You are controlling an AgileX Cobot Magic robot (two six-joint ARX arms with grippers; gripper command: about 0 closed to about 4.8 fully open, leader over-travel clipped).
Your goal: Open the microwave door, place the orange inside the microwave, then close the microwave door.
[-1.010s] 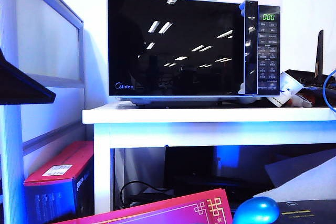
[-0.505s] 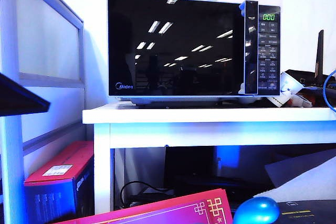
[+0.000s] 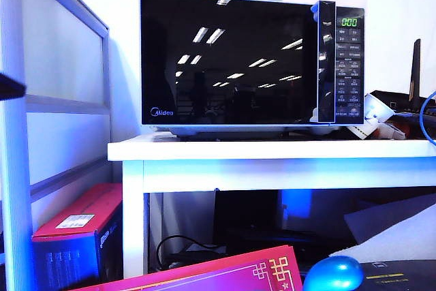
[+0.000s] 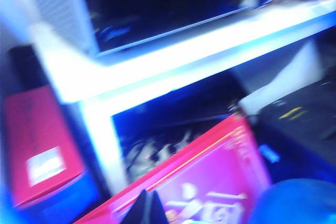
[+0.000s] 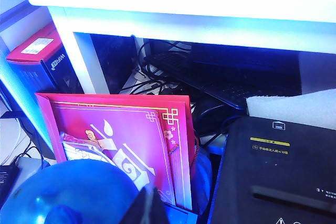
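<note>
Our left gripper (image 4: pixel 149 208) shows only as a dark tip at the edge of its blurred wrist view, fingers pinched together on nothing; our right gripper (image 5: pixel 147 205) is the same, closed and empty, low over a blue egg-shaped object (image 5: pixel 73 192) and a pink box (image 5: pixel 121 140). Outward from both sits the white table (image 3: pixel 272 149), and on it the microwave (image 3: pixel 251 63), its door (image 3: pixel 228 59) shut flat. The handle strip (image 3: pixel 325 63) runs vertically along the door's right edge, just beside the button panel (image 3: pixel 348 66). That puts it on the right arm's side, so we judge the right gripper better placed to pull it. Only the right fingertips lie well below it. We cannot find the orange in any view.
</note>
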